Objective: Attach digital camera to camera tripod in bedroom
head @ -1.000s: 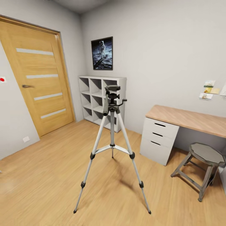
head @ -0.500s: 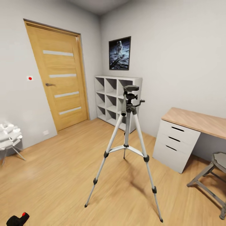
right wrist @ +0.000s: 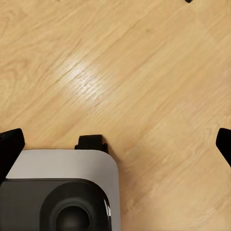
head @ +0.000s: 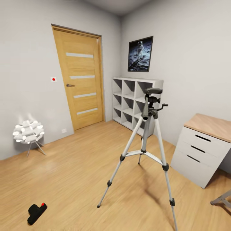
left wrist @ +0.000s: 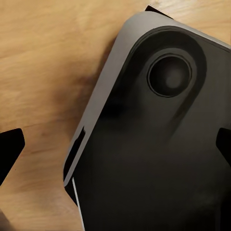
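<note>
Down on the floor: digital camera (head: 37,213) lies on the wood at the near left, well apart from the camera tripod (head: 146,150)
tripod: stands upright mid-room, all three legs planted, black head bare on top
left gripper (left wrist: 115,147): jaws spread wide, nothing between them, just the robot's own base below
right gripper (right wrist: 115,147): same deal, wide and empty over bare floor
step in hand: I'd say go get the camera first. Roll toward it, stay wide of the tripod legs, reach down low
count: one camera, one tripod, one lamp (head: 29,132), one door (head: 81,86), one desk (head: 205,144)
</note>
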